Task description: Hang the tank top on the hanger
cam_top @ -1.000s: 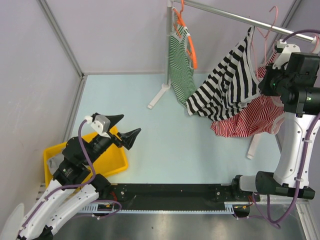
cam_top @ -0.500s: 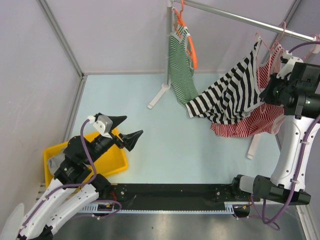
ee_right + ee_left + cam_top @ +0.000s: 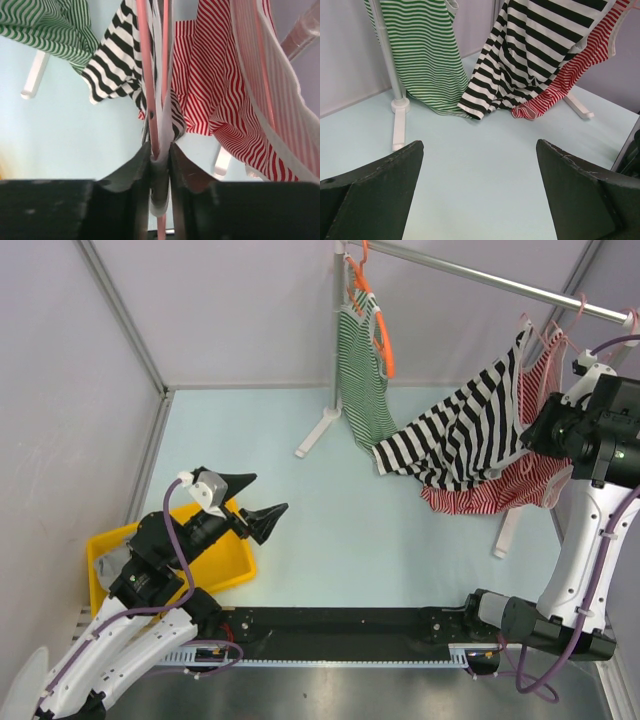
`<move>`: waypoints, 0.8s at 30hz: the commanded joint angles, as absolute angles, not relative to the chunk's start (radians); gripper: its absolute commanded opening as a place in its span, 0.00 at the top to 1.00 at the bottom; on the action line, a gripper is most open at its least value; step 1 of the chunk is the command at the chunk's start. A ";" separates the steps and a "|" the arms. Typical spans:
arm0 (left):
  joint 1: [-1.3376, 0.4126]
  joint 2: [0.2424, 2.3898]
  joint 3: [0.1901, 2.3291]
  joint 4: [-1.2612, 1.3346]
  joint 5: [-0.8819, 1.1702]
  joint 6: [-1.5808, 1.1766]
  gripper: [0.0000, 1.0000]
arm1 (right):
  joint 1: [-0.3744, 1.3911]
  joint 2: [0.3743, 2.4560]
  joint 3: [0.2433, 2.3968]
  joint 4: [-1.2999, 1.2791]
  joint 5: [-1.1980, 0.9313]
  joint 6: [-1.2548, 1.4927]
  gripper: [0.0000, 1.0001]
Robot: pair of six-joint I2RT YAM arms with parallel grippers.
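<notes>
Right arm (image 3: 575, 540) raised beside rail (image 3: 480, 278); right pincer (image 3: 160, 148) clamps hanger (image 3: 146, 75) and tank top (image 3: 455, 440) edging. Left pincer (image 3: 265, 492), spread wide, hovers high, counter (image 3: 330, 530) ahead.

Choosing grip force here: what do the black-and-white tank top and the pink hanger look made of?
The tank top: soft matte knit fabric, perhaps cotton jersey; it sags in loose folds. The hanger: thin stiff rod, smooth pale pink, probably coated wire or plastic; it runs straight with a faint sheen.
</notes>
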State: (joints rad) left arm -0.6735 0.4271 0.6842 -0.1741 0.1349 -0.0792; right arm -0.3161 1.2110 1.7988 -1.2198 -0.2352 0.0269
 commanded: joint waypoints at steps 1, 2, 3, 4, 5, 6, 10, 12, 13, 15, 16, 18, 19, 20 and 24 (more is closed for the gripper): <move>-0.672 0.426 0.687 -0.161 0.143 -0.097 0.01 | -0.324 1.177 1.802 -1.150 -0.235 0.044 0.65; -0.670 0.426 0.689 -0.161 0.143 -0.097 0.01 | -0.324 1.169 1.802 -1.152 -0.236 0.043 0.57; -0.672 0.426 0.687 -0.163 0.144 -0.097 0.01 | -0.324 1.166 1.802 -1.154 -0.236 0.044 0.46; -0.672 0.425 0.687 -0.161 0.141 -0.098 0.00 | -0.324 1.163 1.804 -1.154 -0.235 0.044 0.41; -0.672 0.425 0.687 -0.161 0.140 -0.098 0.01 | -0.324 1.158 1.805 -1.155 -0.232 0.044 0.36; -0.670 0.423 0.687 -0.161 0.137 -0.098 0.01 | -0.324 1.155 1.815 -1.158 -0.230 0.046 0.26; -0.672 0.420 0.686 -0.163 0.133 -0.100 0.01 | -0.324 1.128 1.832 -1.158 -0.212 0.052 0.12; -0.672 0.416 0.684 -0.161 0.129 -0.100 0.01 | -0.322 1.108 1.838 -1.152 -0.195 0.063 0.05; -0.672 0.414 0.684 -0.163 0.123 -0.101 0.01 | -0.322 1.085 1.845 -1.138 -0.178 0.067 0.04; -0.672 0.413 0.684 -0.163 0.121 -0.103 0.01 | -0.322 1.065 1.855 -1.121 -0.143 0.077 0.04; -0.670 0.413 0.683 -0.163 0.120 -0.103 0.00 | -0.322 1.043 1.864 -1.099 -0.132 0.077 0.04; -0.672 0.422 0.683 -0.166 0.112 -0.109 0.01 | -0.321 1.013 1.856 -1.018 -0.174 0.048 0.04; -0.672 0.429 0.684 -0.164 0.101 -0.113 0.00 | -0.315 0.984 1.829 -0.987 -0.231 0.026 0.04; -0.670 0.442 0.695 -0.167 0.085 -0.123 0.01 | -0.304 0.970 1.816 -0.959 -0.292 0.005 0.04; -0.644 0.573 0.762 -0.221 0.015 -0.159 0.00 | -0.241 0.959 1.752 -0.858 -0.543 0.043 0.04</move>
State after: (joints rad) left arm -0.6704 0.4545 0.6891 -0.1787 0.0925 -0.1055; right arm -0.2848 0.9695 1.7954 -1.0077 -0.3096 0.0330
